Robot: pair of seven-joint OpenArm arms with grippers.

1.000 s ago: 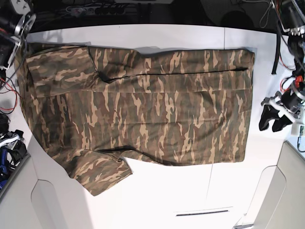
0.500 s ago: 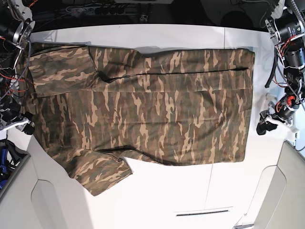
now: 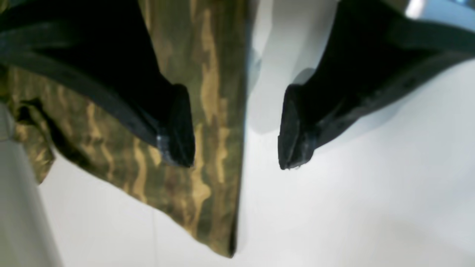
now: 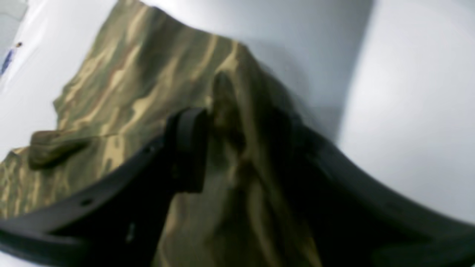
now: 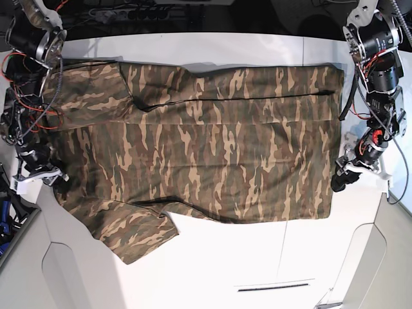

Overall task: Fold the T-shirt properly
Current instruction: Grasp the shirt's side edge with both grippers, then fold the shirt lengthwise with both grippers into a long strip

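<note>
The camouflage T-shirt (image 5: 212, 148) lies spread flat on the white table (image 5: 225, 270), hem to the right, one sleeve (image 5: 135, 235) sticking out at the lower left. My left gripper (image 5: 339, 180) hovers at the hem's lower right corner. In the left wrist view the left gripper (image 3: 237, 155) is open, one finger over the T-shirt (image 3: 207, 92) and the other over bare table. My right gripper (image 5: 51, 175) is at the shirt's left edge. The blurred right wrist view shows the right gripper (image 4: 241, 126) open, with T-shirt (image 4: 130, 74) cloth rising between its fingers.
Arm bases with red and black cables stand at the back left (image 5: 29, 45) and back right (image 5: 376, 45). Grey panels flank the table's front corners (image 5: 19, 270). A dark slot (image 5: 270, 287) marks the table front.
Both arms have swung in from the table's sides. The left gripper now sits at the hem corner, the right gripper at the shirt's left edge. The shirt has stayed flat.
</note>
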